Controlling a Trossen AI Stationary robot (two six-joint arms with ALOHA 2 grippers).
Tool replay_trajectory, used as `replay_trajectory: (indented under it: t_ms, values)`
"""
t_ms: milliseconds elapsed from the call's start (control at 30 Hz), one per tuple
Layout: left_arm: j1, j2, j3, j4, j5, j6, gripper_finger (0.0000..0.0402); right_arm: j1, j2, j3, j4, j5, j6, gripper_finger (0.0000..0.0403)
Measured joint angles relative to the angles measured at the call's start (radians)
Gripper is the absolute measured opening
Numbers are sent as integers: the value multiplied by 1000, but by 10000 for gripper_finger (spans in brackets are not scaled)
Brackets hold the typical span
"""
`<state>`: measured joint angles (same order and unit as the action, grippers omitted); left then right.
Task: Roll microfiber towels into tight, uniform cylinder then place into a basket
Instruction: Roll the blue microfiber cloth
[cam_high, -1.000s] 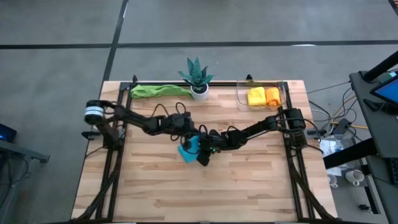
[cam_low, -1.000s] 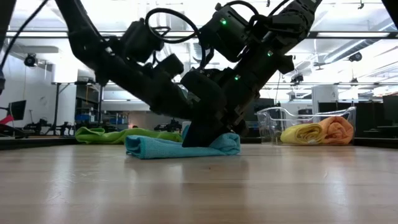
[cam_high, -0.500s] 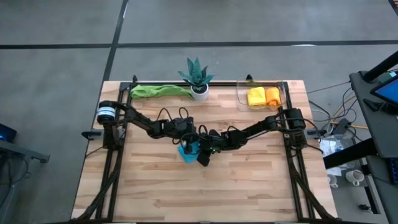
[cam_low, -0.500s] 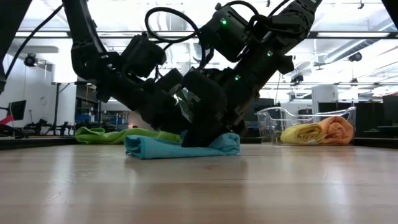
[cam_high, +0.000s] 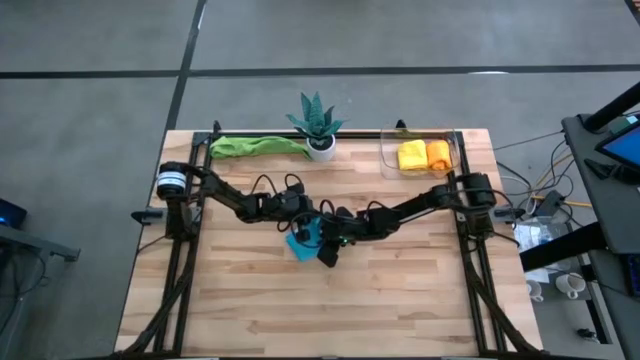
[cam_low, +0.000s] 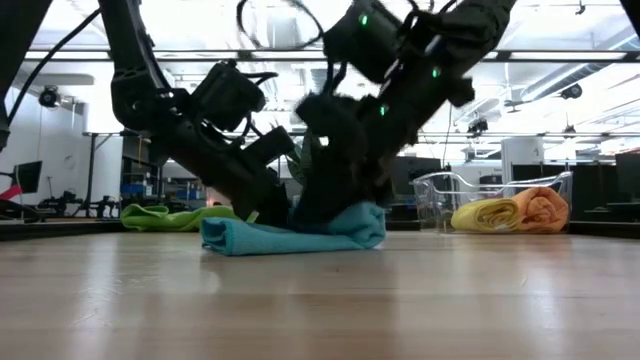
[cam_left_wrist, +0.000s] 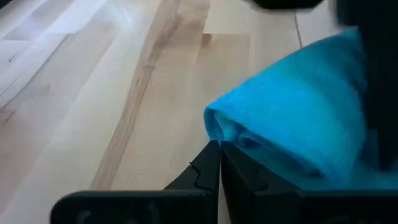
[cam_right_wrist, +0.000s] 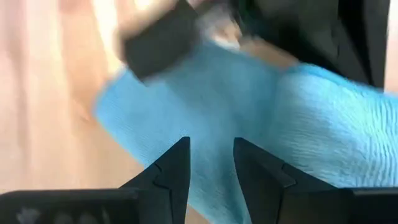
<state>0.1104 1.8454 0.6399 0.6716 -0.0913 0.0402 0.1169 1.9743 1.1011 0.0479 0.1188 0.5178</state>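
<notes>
Pinning blue towel (cam_high: 303, 243) mid-table for rolling: right gripper (cam_right_wrist: 211, 163) part-open astride cloth; left gripper (cam_left_wrist: 219, 163) closed, empty, nudging rolled edge.

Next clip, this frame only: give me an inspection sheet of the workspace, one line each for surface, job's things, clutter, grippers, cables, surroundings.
Surface: wooden table, bare at the front.
Job's things: light blue towel partly rolled at mid-table; green towel lying loose at the back edge; yellow roll and orange roll inside the clear basket.
Clutter: potted plant at the back.
Grippers: left gripper shut, tips at the blue towel's rolled end; right gripper open, over the blue towel.
Cables: looped on both arms; loose bundle on the floor right of the table.
Surroundings: grey floor; workshop room behind.
</notes>
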Motion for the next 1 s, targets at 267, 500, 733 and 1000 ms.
replay_trajectory:
  t_ms: [267, 500, 733, 1000]
  values:
    - [1, -38, -8, -3, -87, 14, 0, 1, -40, -10, -3, 6, -20, 118]
    - [1, -129, -10, 5, -97, 27, 0, 1, -33, -39, 13, 44, -22, 118]
    - [1, -135, -10, -1, -97, 28, 0, 1, -40, -36, 19, 59, -61, 118]
    - [1, -137, -10, 1, -97, 35, 0, 3, -51, -45, 38, 67, -114, 118]
